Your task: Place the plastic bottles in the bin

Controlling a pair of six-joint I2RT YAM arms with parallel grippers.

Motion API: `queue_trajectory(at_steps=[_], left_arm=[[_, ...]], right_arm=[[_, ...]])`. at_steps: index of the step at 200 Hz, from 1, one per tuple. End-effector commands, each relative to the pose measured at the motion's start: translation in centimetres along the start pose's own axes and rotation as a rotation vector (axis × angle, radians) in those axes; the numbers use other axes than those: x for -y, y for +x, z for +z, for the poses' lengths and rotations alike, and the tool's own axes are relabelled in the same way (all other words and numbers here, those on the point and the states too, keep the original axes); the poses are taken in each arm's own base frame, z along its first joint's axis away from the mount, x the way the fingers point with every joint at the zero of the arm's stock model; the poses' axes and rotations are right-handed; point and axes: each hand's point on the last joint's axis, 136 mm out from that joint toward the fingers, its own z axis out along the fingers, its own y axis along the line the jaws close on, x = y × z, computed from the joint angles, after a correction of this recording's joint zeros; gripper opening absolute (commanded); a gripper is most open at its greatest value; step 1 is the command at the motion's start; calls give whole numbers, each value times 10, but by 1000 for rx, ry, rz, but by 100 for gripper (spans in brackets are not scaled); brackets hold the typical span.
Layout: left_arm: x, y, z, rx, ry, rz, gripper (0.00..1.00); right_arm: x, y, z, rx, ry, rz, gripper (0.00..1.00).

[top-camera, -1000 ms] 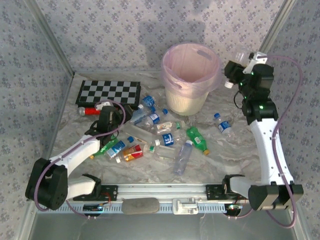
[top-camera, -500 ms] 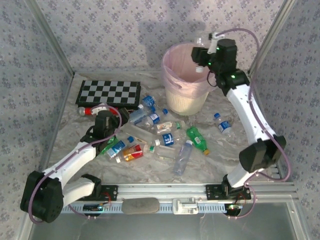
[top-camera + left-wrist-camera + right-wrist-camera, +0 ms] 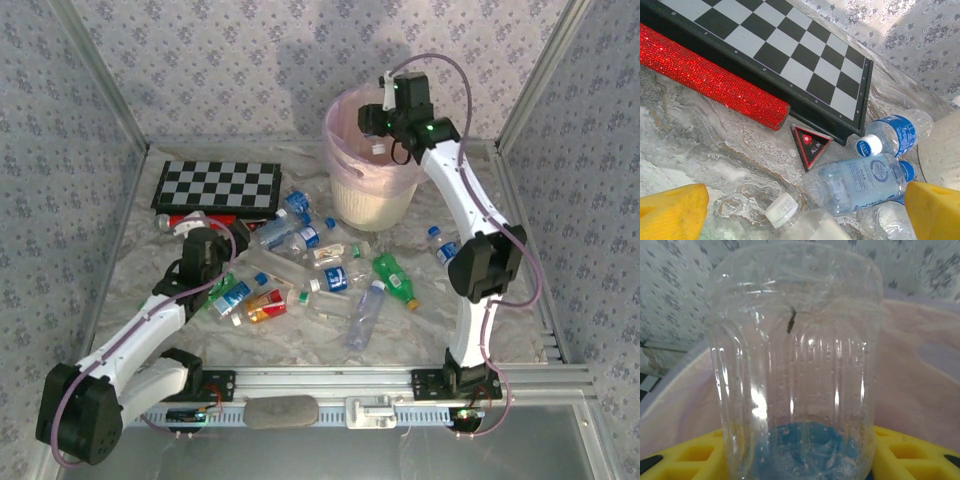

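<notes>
The right gripper (image 3: 383, 128) is now hanging over the mouth of the bin (image 3: 345, 200), having swung in from the bin's right side a second ago. Its fingers are still clamping a clear bottle (image 3: 795, 365) above the pink liner (image 3: 920, 390). The left gripper (image 3: 800, 220) is staying spread wide and gripping nothing. It is hovering low over the loose bottles (image 3: 330, 272) on the table, near the chessboard (image 3: 218, 185) and the red glitter stick (image 3: 715, 80), and has barely shifted. The loose bottles are lying unchanged.

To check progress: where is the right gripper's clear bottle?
The clear bottle is held by the right gripper over the bin, far centre-right in the top view.
</notes>
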Motion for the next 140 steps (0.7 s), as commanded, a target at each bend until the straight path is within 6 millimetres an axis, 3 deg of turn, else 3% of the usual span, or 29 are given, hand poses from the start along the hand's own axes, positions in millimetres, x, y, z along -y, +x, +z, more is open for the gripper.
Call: queue_trajectory(at_steps=[1, 83, 140], left_arm=[[-6, -4, -3, 15, -20, 10, 100], [-9, -6, -3, 17, -27, 0, 100], [-11, -9, -6, 24, -30, -4, 100]], right_arm=[[2, 27, 14, -130, 28, -21, 52], [3, 79, 55, -309, 94, -68, 54], [8, 96, 66, -356, 114, -69, 58]])
